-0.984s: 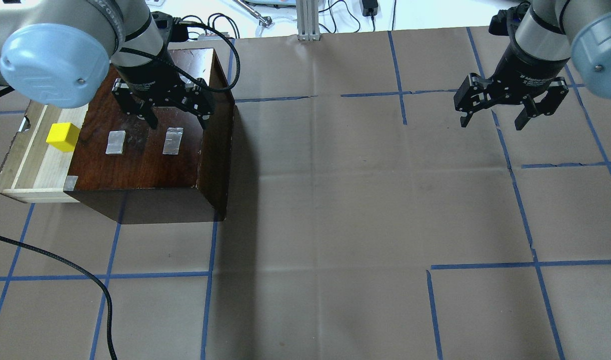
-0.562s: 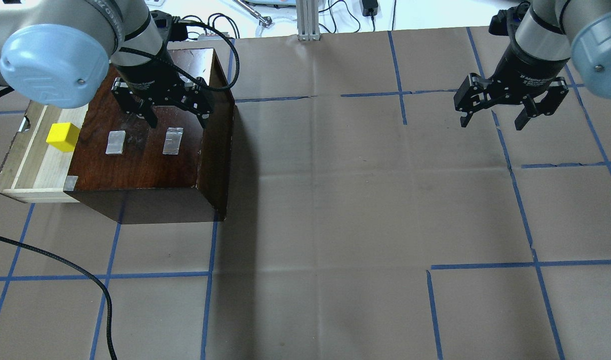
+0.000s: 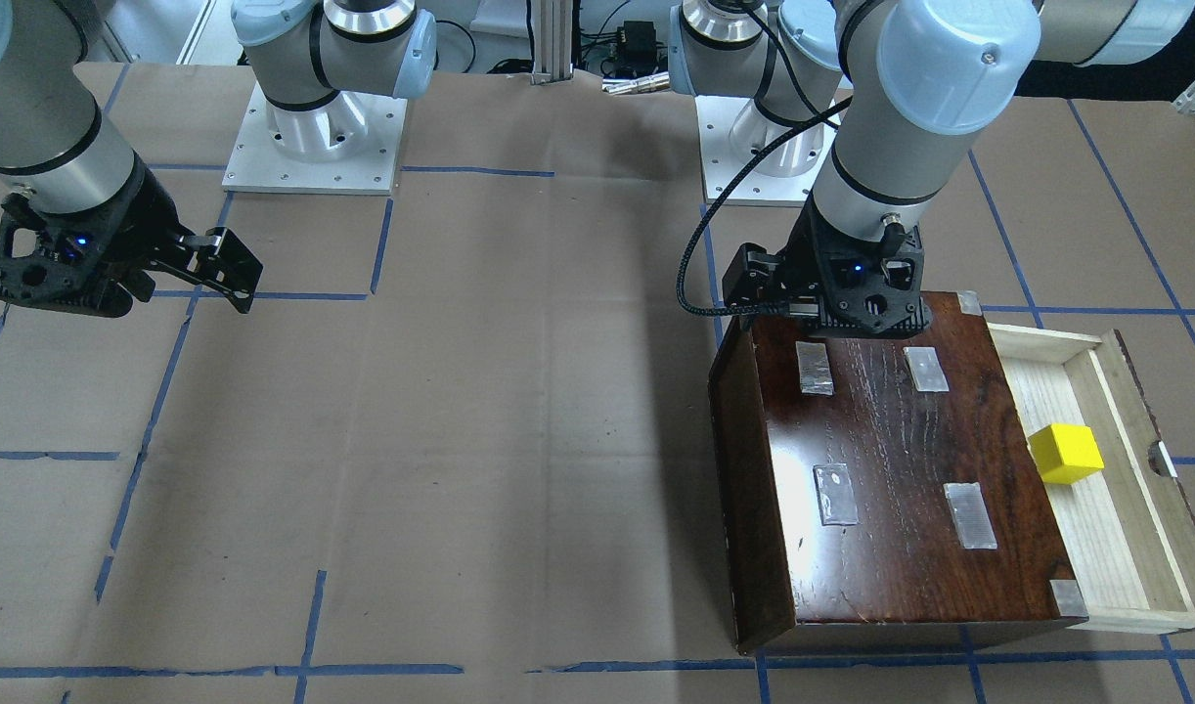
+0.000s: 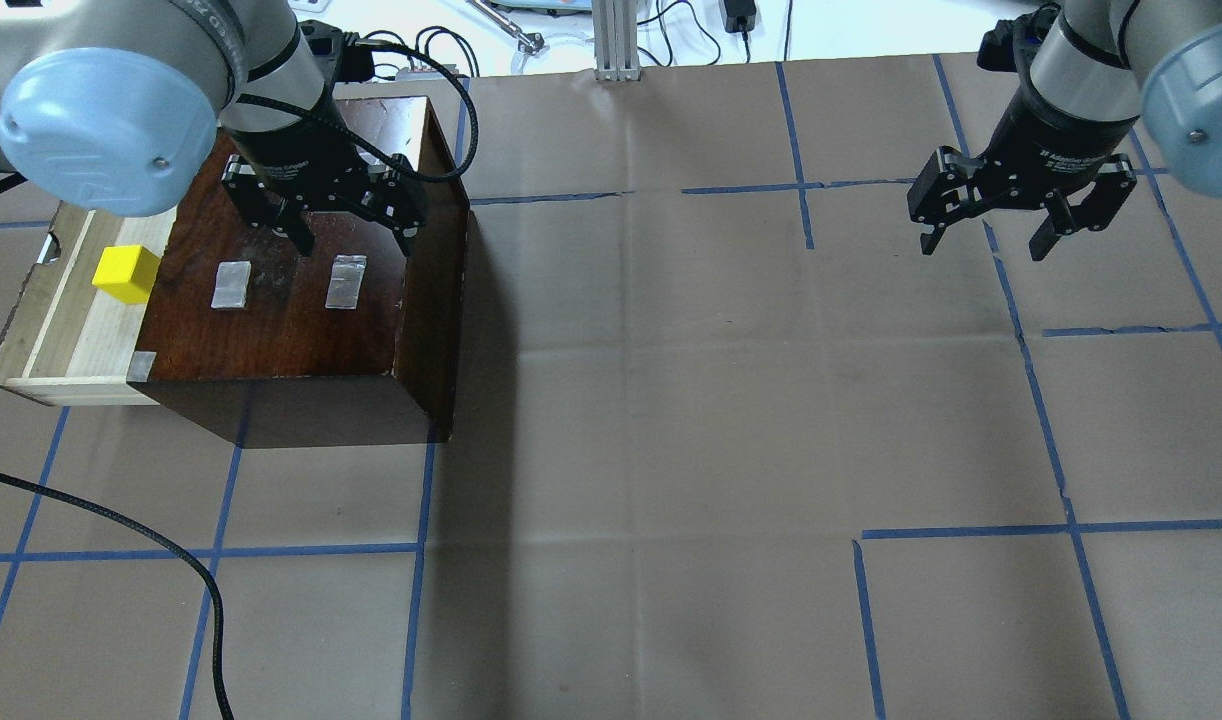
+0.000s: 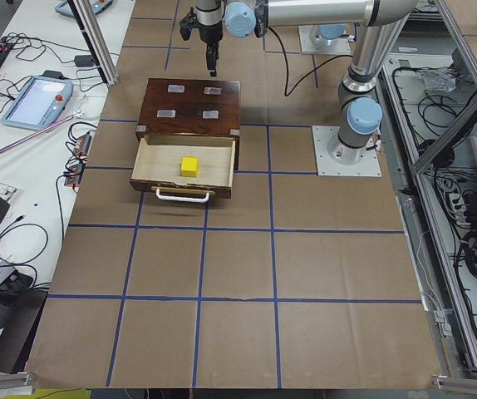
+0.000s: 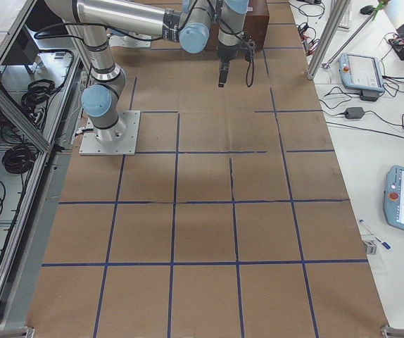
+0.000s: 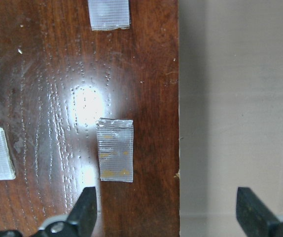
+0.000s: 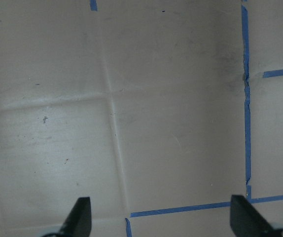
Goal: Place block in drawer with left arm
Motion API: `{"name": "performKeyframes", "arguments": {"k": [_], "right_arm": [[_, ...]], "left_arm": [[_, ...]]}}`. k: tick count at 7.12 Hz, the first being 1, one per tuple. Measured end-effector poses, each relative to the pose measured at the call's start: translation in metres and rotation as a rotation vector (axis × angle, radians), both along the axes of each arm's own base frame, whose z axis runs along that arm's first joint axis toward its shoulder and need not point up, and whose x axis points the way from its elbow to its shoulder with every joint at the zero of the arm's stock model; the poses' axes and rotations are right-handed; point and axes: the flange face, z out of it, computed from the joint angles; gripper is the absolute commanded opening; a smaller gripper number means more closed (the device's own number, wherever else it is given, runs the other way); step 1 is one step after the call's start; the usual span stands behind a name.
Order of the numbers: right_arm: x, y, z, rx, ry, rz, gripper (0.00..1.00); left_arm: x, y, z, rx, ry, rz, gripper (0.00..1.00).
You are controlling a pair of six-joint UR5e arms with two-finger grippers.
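Observation:
The yellow block (image 4: 126, 274) lies in the pulled-out pale wood drawer (image 4: 66, 340) at the left side of the dark box (image 4: 291, 320). It also shows in the front-facing view (image 3: 1066, 454), in the drawer (image 3: 1130, 548), and in the exterior left view (image 5: 189, 166). My left gripper (image 4: 354, 238) is open and empty. It hangs over the dark box's tape-patched top near its right edge, with the block off to its left. Its wrist view shows one fingertip over the wood and one over the paper (image 7: 168, 215). My right gripper (image 4: 983, 242) is open and empty, far to the right.
The arm's black cable (image 4: 121, 520) hangs above the brown paper at the lower left. Blue tape lines (image 4: 421, 550) grid the table. Cables and an aluminium post (image 4: 616, 40) stand beyond the far edge. The drawer has a metal handle (image 5: 181, 196).
My left gripper has not moved, still open. The block, the drawer and the right arm have not moved.

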Motion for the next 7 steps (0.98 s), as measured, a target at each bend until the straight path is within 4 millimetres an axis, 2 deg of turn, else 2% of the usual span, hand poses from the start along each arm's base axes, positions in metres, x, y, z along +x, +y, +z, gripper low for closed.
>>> {"name": "performKeyframes", "arguments": {"k": [7], "right_arm": [[0.0000, -0.0001, 0.0004, -0.001, 0.000, 0.000, 1.00]], "left_arm": [[0.0011, 0.0003, -0.0061, -0.007, 0.000, 0.007, 0.99]]}}
